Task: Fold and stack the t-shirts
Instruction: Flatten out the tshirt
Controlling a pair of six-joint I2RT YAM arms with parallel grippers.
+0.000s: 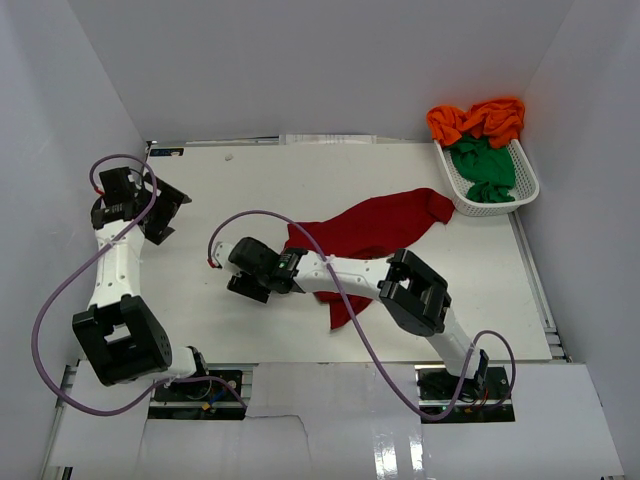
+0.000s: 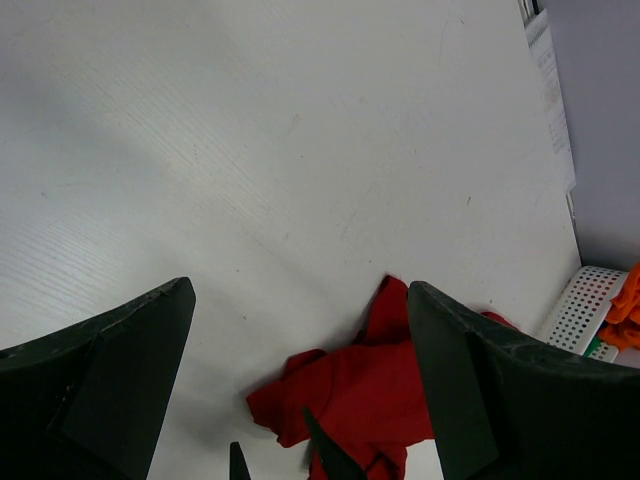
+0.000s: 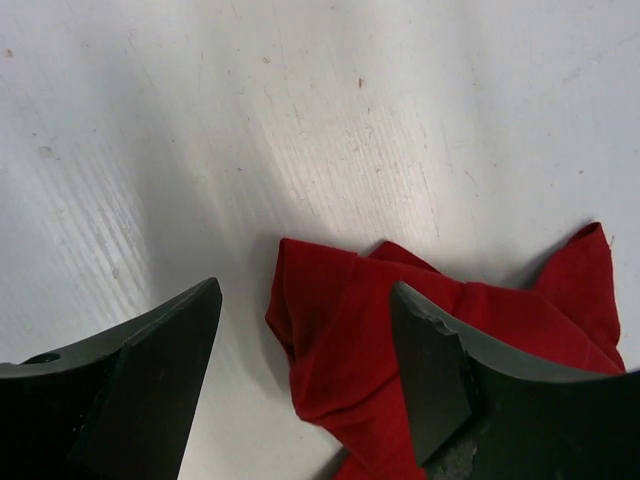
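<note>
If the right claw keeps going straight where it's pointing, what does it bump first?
Probably the dark red t-shirt: its crumpled edge lies just ahead, between the fingers of the right gripper, with the table underneath. Depth is unclear.

A white basket (image 1: 453, 186) full of little holes sits at the far right corner of the white worktop (image 1: 300, 180). Plain white walls (image 1: 300, 60) stand around it.

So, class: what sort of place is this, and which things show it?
Probably a robot test cell in a lab: plain white walls box in a white table, two robot arms stand at its near edge, and a dark red t-shirt lies near a basket of more shirts.
</note>
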